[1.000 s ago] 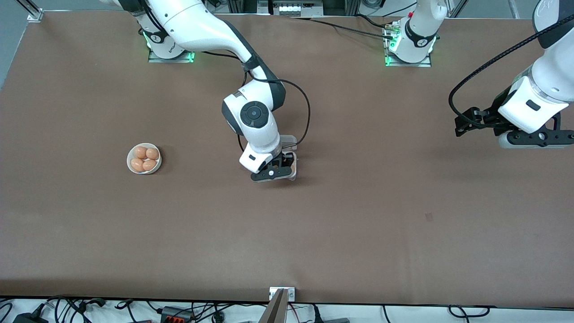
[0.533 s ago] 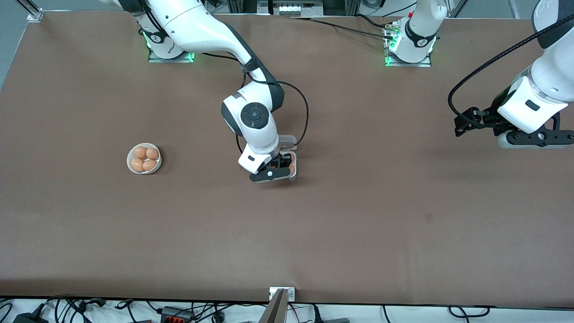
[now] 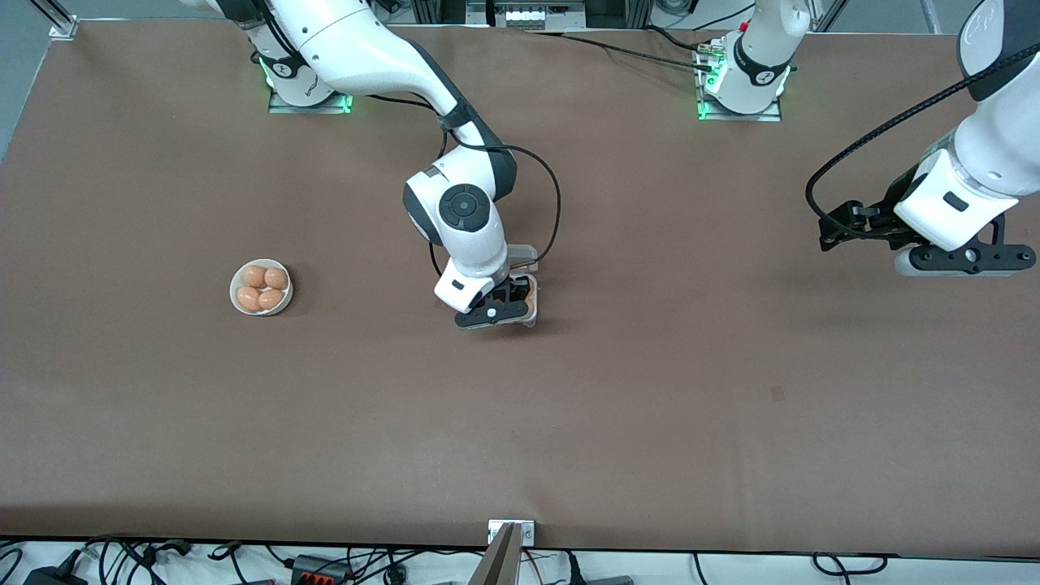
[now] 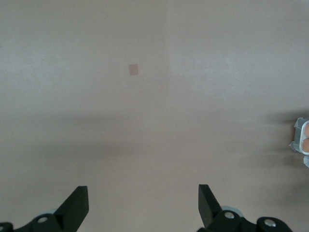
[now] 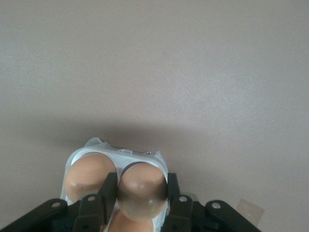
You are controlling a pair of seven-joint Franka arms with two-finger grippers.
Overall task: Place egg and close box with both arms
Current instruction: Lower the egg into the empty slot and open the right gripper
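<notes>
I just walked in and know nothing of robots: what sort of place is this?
Probably a robot test lab: two big white jointed robot arms bolted to a brown-covered table, cables along its edge, practising with a clear-plastic egg carton.

Pretty muted palette here: the flat matte brown table (image 3: 650, 390) has one small lighter tan square patch (image 4: 133, 70) on it. The round white bowl (image 3: 236, 296) holds orange-tan eggs (image 3: 262, 288), same shade as the smooth brown egg (image 5: 141, 191) between the black right gripper (image 5: 140, 203) fingers. The small square carton (image 5: 96, 152) is whitish clear plastic. Arms are glossy white with black joints.
</notes>
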